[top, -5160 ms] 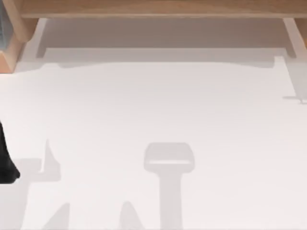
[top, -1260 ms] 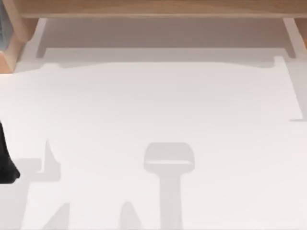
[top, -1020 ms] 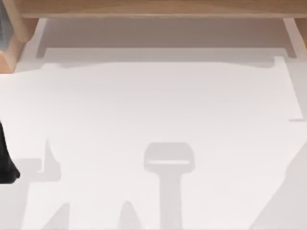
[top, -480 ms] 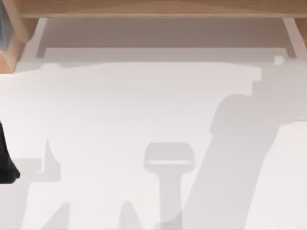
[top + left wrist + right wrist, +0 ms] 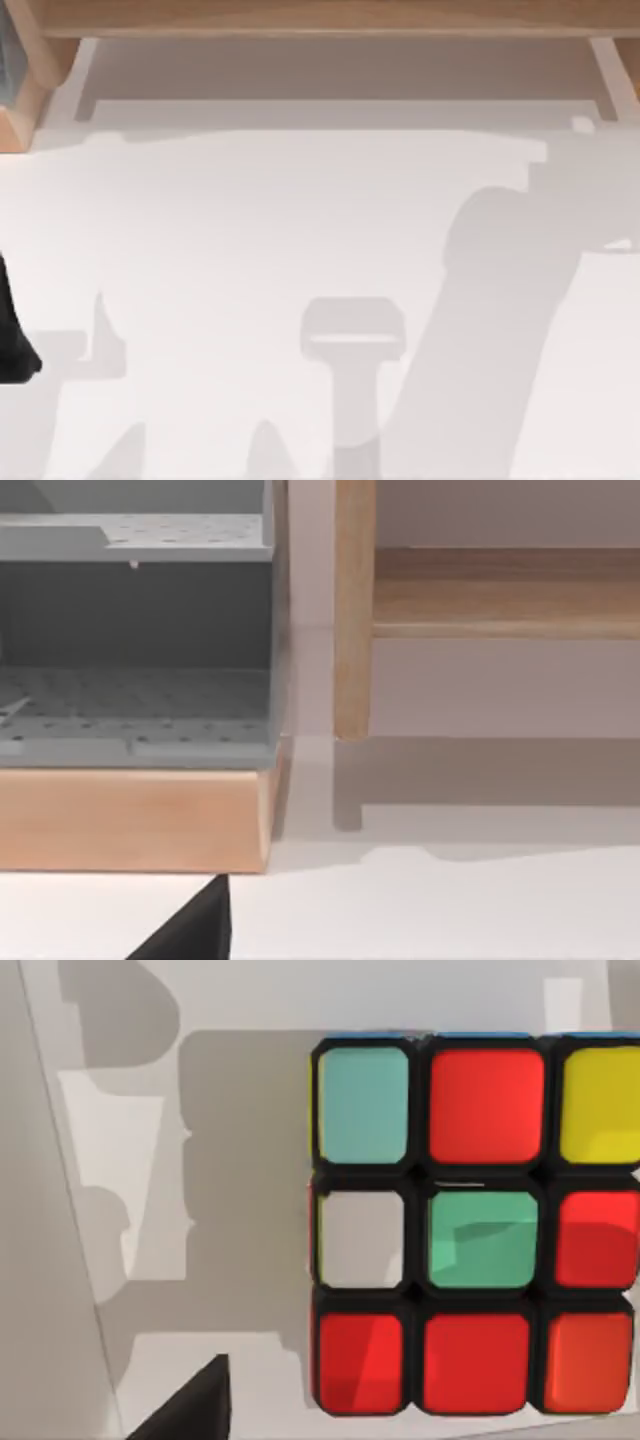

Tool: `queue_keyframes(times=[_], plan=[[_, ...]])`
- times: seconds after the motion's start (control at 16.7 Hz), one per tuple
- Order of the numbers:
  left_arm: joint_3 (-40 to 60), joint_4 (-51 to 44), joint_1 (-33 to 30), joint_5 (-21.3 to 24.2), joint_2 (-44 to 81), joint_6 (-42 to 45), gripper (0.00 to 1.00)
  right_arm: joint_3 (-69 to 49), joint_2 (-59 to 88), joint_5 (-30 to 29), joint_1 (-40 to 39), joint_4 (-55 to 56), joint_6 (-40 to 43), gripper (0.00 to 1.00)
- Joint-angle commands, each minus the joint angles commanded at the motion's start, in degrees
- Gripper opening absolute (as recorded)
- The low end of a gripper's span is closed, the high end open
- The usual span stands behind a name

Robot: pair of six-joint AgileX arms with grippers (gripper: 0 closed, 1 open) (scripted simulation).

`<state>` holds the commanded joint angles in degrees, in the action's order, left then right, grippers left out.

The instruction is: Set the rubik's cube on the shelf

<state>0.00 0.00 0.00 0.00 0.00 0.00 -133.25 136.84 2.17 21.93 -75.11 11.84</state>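
Small rubik's cube of coloured stickers with black grid lines point(image 5: 470, 1225) sits flat on the white worktop point(image 5: 300, 230), a mixed red, teal, green, white and yellow face toward the right wrist camera; equal sides, no long axis. Long light-brown wooden shelf point(image 5: 330, 18) spans 12 o'clock. Claw openings: cannot tell. Left arm point(image 5: 12, 340) parked at 9 o'clock.

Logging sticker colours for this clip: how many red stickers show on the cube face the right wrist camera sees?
5. On the cube: one top middle, one at the middle row's end, partly cut off, and three along the last row, the third more orange-red. Other faces are hidden.
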Motion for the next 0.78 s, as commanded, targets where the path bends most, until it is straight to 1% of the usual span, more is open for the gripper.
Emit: queue_keyframes(times=[0.12,0.42,0.66,0.78], plan=[[0.0,0.0,0.0,0.0,0.0,0.0,1.00,0.6,0.6,0.0,-0.1,1.0,0.1,1.00],[0.0,0.0,0.0,0.0,0.0,0.0,1.00,3.8,5.0,-0.2,-0.7,8.7,-0.5,1.00],[0.0,0.0,0.0,0.0,0.0,0.0,1.00,3.8,5.3,-0.2,-0.8,9.0,-0.6,1.00],[0.0,0.0,0.0,0.0,0.0,0.0,1.00,3.8,5.3,-0.2,-0.8,9.0,-0.6,0.85]])
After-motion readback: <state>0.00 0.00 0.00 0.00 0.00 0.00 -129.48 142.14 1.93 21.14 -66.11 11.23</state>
